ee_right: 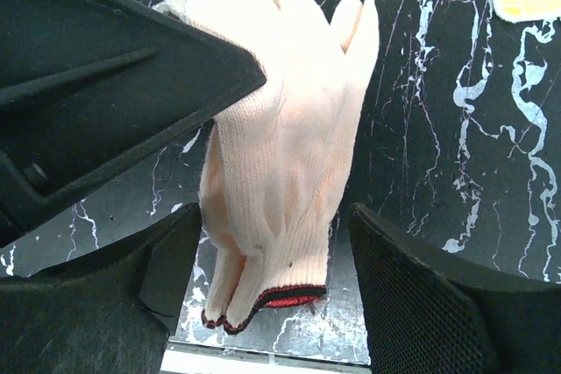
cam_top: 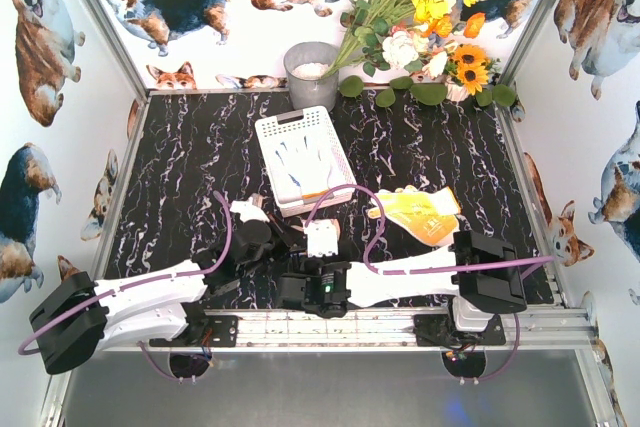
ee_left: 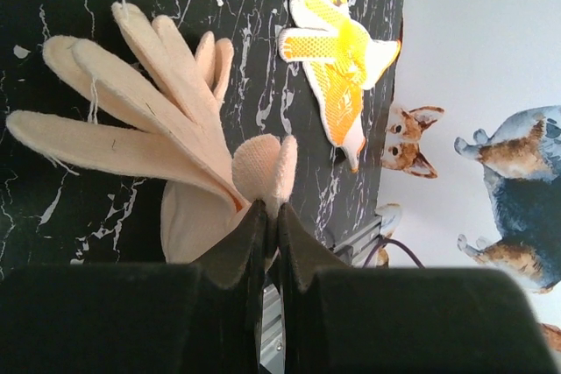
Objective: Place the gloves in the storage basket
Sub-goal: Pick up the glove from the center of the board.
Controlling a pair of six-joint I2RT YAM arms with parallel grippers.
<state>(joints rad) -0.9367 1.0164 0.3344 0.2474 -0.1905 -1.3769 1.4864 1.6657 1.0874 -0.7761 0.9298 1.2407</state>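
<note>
Left end effector (ee_left: 270, 216): jaws nearly together, pinching a fold of the cream knitted glove (ee_left: 158, 111); the glove's fingers fan out beyond the tips.
Right end effector (ee_right: 276, 251): jaws wide, holding nothing; the cream glove's dark-red-trimmed cuff lies between them, touching neither pad as far as can be seen.
Task items: the white latticed plastic storage basket (cam_top: 283, 127) sits ahead of both end effectors, already holding a blue-palmed white glove (cam_top: 305, 162). A yellow glove with an orange cuff (cam_top: 418, 215) lies on the black marbled worktop (cam_top: 190, 157), ahead and to the right of the right end effector.
Risk, grip: the pinch takes only a small fold, so a quick lift could let it slip.
Risk, crowding: both end effectors are at the same glove. If the right one closes or advances, it could strike the left or tug the fabric out of the pinch.
Risk, placement: dangling glove fingers could catch on the basket rim.
Left wrist view only: the pinch itself. The number of glove fingers suggests possibly two gloves, but I cannot tell.
Right wrist view only: the cuff trim, and the left end effector's black body close beside it.
Top view only: the basket's contents.
</note>
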